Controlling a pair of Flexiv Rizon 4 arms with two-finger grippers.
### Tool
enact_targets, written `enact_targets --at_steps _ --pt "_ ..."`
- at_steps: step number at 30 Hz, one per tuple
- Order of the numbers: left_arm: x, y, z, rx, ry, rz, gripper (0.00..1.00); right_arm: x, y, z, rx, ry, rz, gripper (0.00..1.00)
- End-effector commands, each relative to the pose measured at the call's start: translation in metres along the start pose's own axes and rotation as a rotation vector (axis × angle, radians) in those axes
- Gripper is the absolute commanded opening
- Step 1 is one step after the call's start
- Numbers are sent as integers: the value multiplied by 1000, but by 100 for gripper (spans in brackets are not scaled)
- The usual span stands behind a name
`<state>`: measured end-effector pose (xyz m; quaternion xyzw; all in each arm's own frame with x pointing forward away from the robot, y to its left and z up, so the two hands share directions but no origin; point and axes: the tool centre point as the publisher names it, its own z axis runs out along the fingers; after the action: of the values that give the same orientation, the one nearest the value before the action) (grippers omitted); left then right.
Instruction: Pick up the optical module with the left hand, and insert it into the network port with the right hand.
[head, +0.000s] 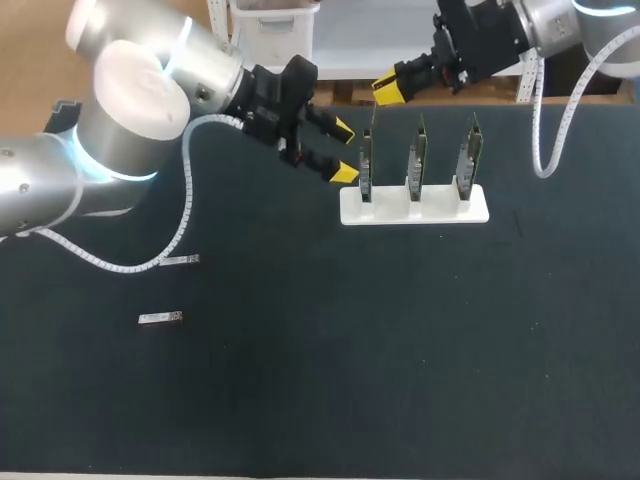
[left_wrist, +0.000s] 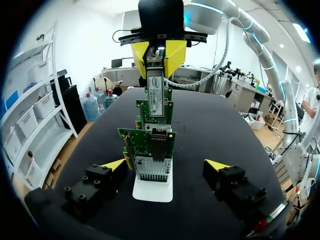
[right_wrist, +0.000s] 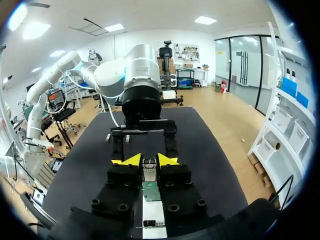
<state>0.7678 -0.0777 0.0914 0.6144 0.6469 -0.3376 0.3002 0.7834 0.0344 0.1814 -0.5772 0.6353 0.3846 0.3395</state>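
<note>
Table (head: 300, 400): two spare modules (head: 160, 318) seen lying at near left. Stand (head: 414, 205) with three upright cards. Pick-up judged done; insertion into port (left_wrist: 159, 132) judged remaining. Module (left_wrist: 156, 95) held over leftmost card (head: 366, 160), clamped by right gripper (right_wrist: 149, 161). Left gripper (head: 345, 152) spread wide, empty, beside same card.
</note>
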Motion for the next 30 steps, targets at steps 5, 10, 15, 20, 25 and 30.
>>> enact_targets --at_steps 5,10,15,20,25,30 --pt "1 6 -1 16 22 6 100 1 3 -1 6 -1 -2 0" --pt "3 7 0 21 22 1 100 1 4 -1 5 1 -3 0" --pt "1 10 4 28 20 7 100 1 4 0 6 0 -1 0" --pt "-1 14 5 41 16 8 100 1 5 0 6 0 -1 0" --pt "-3 16 5 42 20 17 100 2 6 0 6 2 -1 0" --pt "-1 13 6 52 35 22 100 2 7 -1 8 4 -3 0"
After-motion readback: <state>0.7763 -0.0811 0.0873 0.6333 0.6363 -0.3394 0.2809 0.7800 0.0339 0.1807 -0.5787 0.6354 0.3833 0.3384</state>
